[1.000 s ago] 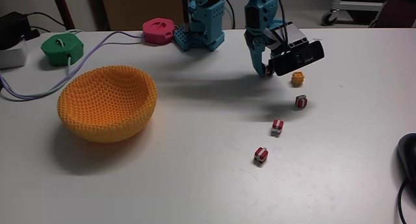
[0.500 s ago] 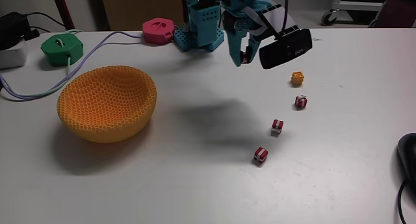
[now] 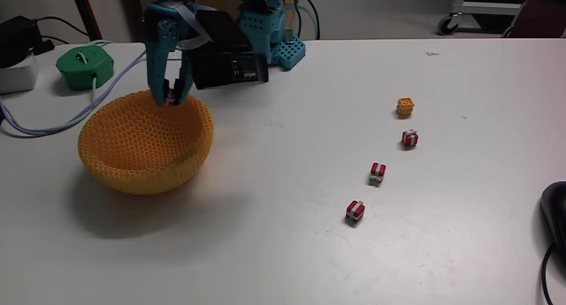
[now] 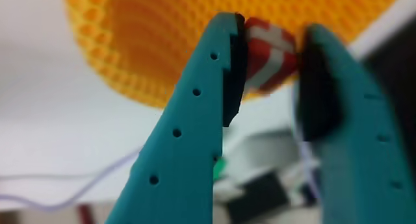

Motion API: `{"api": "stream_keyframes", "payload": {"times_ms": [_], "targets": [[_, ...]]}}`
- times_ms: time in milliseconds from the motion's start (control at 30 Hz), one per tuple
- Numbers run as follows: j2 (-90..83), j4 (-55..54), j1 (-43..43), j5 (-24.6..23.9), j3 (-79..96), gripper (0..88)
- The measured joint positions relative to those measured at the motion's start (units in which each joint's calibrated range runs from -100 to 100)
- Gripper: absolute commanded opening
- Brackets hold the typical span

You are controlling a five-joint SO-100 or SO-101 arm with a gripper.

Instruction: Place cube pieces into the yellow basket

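In the fixed view my teal gripper [image 3: 171, 96] hangs over the far rim of the yellow basket [image 3: 146, 168], a big honeycomb-mesh bowl at the table's left. The wrist view shows the gripper [image 4: 272, 30] shut on a red cube piece with a white band [image 4: 268, 50], with the basket [image 4: 162, 42] just behind it. To the right, loose cube pieces lie in a line on the white table: an orange-yellow one [image 3: 405, 106] and three red ones [image 3: 409, 139], [image 3: 378, 172], [image 3: 355, 211].
A green round disc [image 3: 86, 64] with a lilac cable [image 3: 35, 128] lies behind the basket at the left. The arm's blue base [image 3: 274, 41] stands at the back. A black object [image 3: 555, 218] sits at the right edge.
The arm has swung left from near the row of cubes, across the table, to above the basket's far rim. The four cubes on the table have not moved.
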Motion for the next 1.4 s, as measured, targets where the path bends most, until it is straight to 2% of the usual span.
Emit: {"api": "stream_keyframes", "payload": {"times_ms": [167, 300, 433, 600, 700, 800, 900, 1100, 1400], "targets": [[-0.1, -4.9, -0.2, 1.8, 1.8, 46.5], [-0.1, 1.0, -4.7, -2.3, -0.8, 45.4], [-1.7, 11.6, -17.2, -12.3, -4.9, 42.3], [-4.1, 15.2, -42.7, -30.7, 0.7, 38.1], [-4.2, 8.2, -57.7, -40.5, 9.4, 37.8], [-4.2, -5.5, -66.2, -45.6, 19.4, 36.8], [-2.2, -19.7, -69.9, -48.4, 25.4, 36.4], [7.4, -36.5, -74.0, -51.6, 25.5, 36.3], [17.7, -46.3, -78.2, -54.4, 19.9, 34.6]]}}
